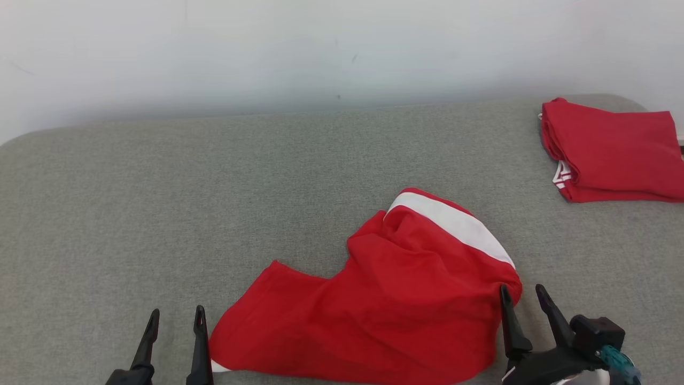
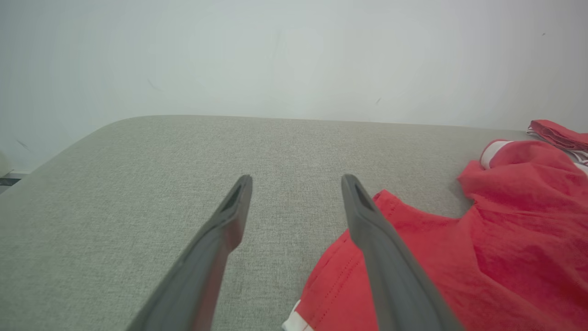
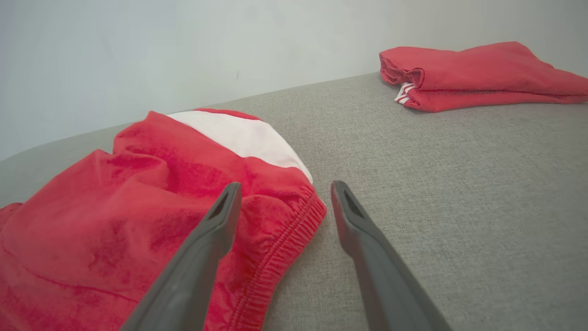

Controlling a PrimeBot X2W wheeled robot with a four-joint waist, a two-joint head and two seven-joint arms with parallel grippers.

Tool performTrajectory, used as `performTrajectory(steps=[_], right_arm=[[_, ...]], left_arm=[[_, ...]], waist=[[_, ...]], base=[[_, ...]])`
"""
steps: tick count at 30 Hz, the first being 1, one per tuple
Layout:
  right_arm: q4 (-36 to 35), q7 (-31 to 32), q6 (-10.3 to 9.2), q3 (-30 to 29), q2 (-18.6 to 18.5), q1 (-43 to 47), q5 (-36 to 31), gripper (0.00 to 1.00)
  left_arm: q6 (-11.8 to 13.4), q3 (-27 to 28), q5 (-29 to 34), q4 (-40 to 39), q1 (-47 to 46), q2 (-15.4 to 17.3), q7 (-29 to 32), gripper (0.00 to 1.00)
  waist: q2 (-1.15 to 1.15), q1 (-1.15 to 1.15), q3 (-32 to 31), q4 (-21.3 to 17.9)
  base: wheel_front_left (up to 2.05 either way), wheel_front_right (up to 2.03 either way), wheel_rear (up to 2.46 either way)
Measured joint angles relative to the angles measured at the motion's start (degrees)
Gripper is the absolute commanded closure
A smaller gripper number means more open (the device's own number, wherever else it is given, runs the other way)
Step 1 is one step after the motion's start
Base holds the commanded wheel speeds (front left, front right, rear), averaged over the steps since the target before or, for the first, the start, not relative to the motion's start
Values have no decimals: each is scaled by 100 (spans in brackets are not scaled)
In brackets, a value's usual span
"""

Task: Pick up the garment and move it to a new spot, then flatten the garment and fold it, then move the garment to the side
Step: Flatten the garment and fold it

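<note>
1. The garment, red shorts with a white band, lies crumpled at the near middle of the grey worktop, between the two tools.
2. The left tool stands with its jaws wide apart and holds nothing. It is just left of the garment's near-left hem.
3. The right tool is likewise spread wide and empty, at the garment's right edge by the elastic waistband.
4. The step in hand looks like flattening. Each tool should pinch a single outer edge, the hem on the left and the waistband on the right, taking few layers.
5. Then draw the edges apart, low over the worktop, so the bunched far part smooths out rather than lifting.
6. Keep clear of the folded red garment at the far right.
7. Count: two tools, two red garments (one crumpled, one folded), one worktop.
</note>
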Motion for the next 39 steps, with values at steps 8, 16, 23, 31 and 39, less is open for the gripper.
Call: performTrajectory(steps=[8,16,23,31,39], right_arm=[[1470,3,0,208,-83,-644,103,0],[1296,4,0,353,-179,-992,207,100],[560,1,0,377,-310,-1311,124,100],[1383,82,0,717,-580,-2769,244,100],[2805,200,0,992,-656,-3991,272,100]], left_arm=[[9,-44,42,31,-15,-14,0,0],[99,-37,-18,-3,-26,-14,0,0],[135,-147,-67,-24,-165,-14,0,0],[177,-389,-146,-1,-380,-16,0,0],[202,-627,-211,58,-555,-19,0,0]], waist=[[0,0,32,195],[0,0,135,315],[0,0,300,391],[0,0,511,651],[0,1,681,952]], base=[[0,0,0],[0,0,0],[0,0,0],[0,0,0],[0,0,0]])
